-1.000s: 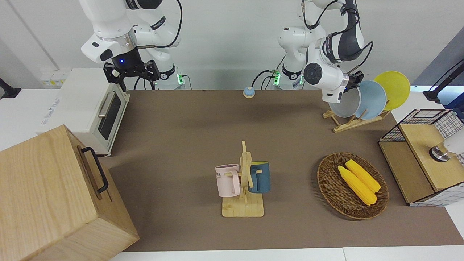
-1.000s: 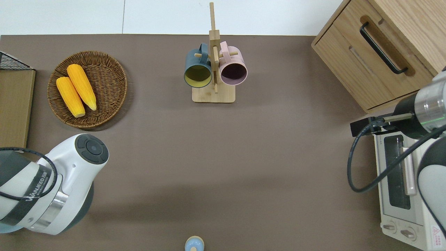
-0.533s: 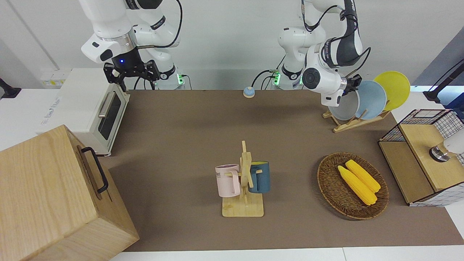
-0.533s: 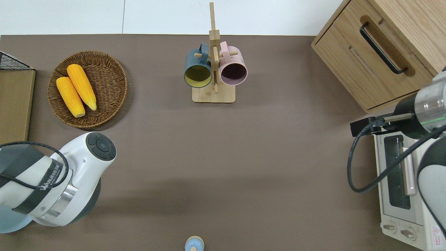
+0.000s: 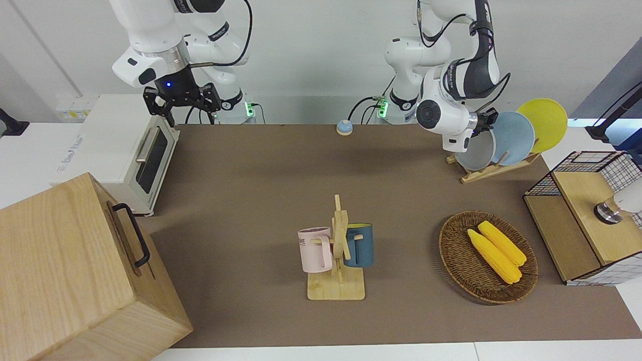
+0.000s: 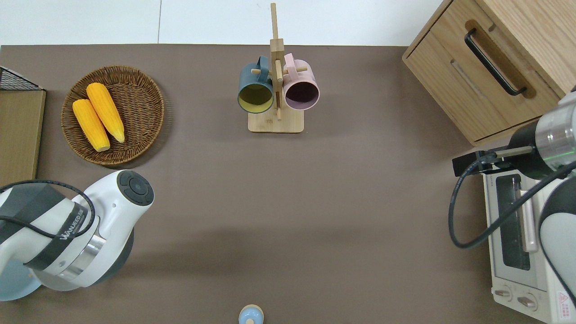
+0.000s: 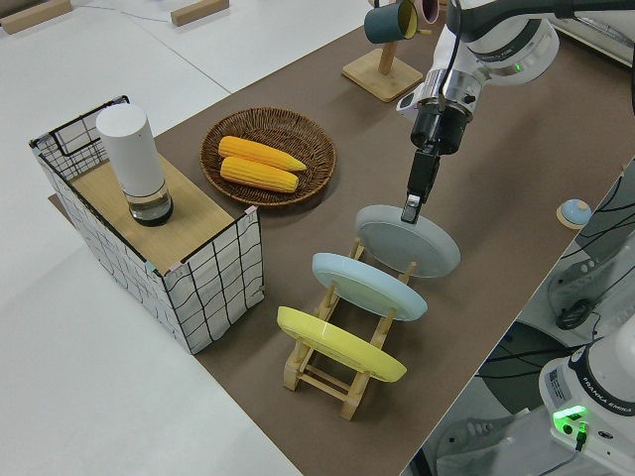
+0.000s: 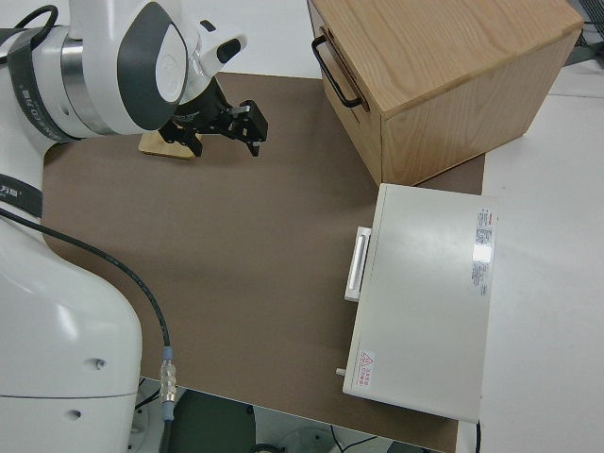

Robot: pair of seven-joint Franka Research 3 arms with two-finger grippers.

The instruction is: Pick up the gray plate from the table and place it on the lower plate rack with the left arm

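Note:
The gray plate (image 5: 473, 154) (image 7: 417, 246) leans in the end slot of the lower plate rack (image 5: 489, 171) (image 7: 319, 371), the slot toward the right arm's end of the table (image 5: 261, 175). A light-blue plate (image 5: 512, 138) and a yellow plate (image 5: 544, 122) lean in the slots beside it. My left gripper (image 5: 485, 122) (image 7: 410, 207) is opening at the gray plate's top rim. In the overhead view the left arm's wrist (image 6: 90, 234) hides the gray plate and rack. My right gripper (image 5: 181, 100) is open, empty and parked.
A wicker basket (image 5: 454, 260) with two corn cobs lies farther from the robots than the rack. A wire box (image 5: 587, 210) with a white cylinder stands beside it. A mug stand (image 5: 338, 250), a toaster oven (image 5: 120, 150), a wooden cabinet (image 5: 75, 271) and a small bell (image 5: 344, 127) also stand here.
The left arm's wrist has come down a little. The gray plate has sunk lower into the rack slot, with the gripper now opening at its rim. The right arm has not moved.

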